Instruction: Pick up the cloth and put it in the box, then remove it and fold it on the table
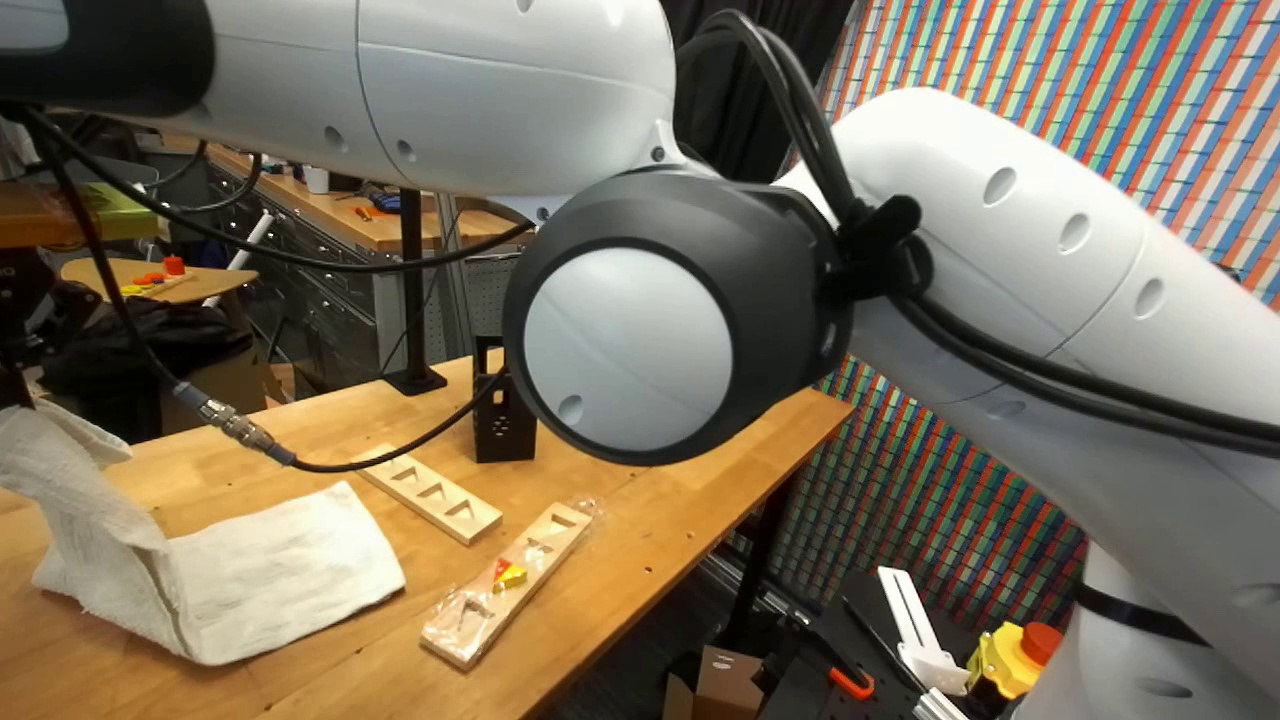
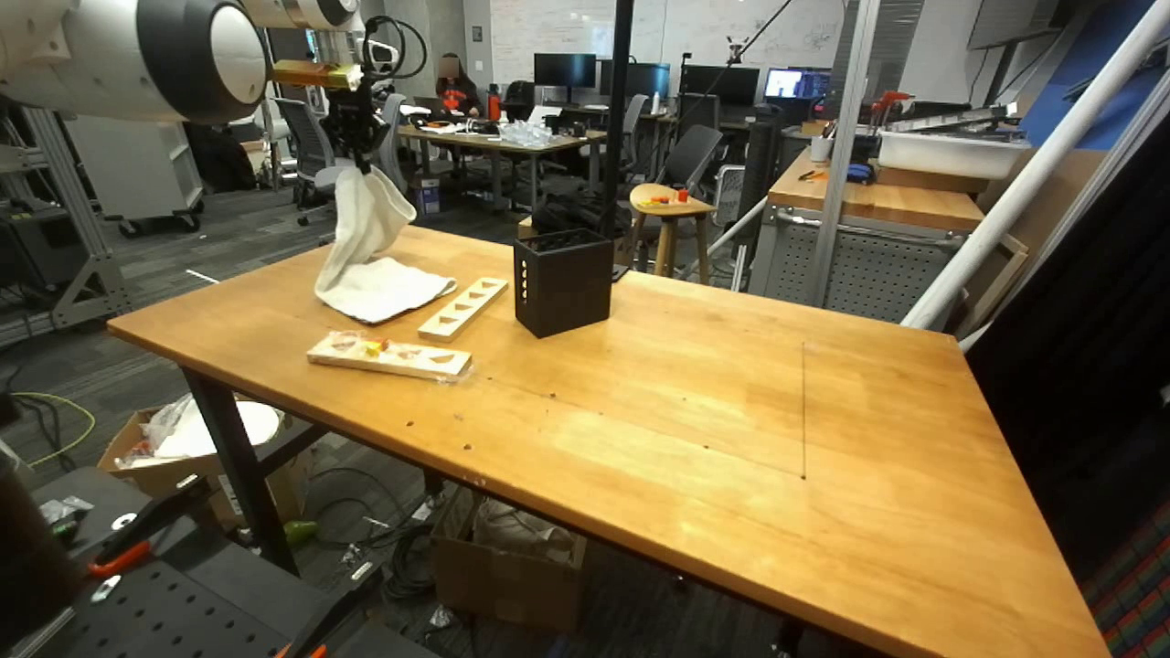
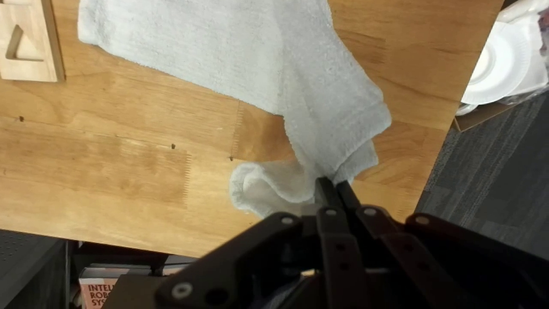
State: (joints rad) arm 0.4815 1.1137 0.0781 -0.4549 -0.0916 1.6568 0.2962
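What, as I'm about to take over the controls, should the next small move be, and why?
Probably ease the hand over the flat part of the cloth and lower it, starting a fold: the hand is shut on a raised part, while the rest lies spread on the table, outside the box. The pictures can't settle whether the box step is done.

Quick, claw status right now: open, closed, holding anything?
Claw: closed, holding the cream towel by a pinched upper part; its lower part lies on the wooden tabletop.
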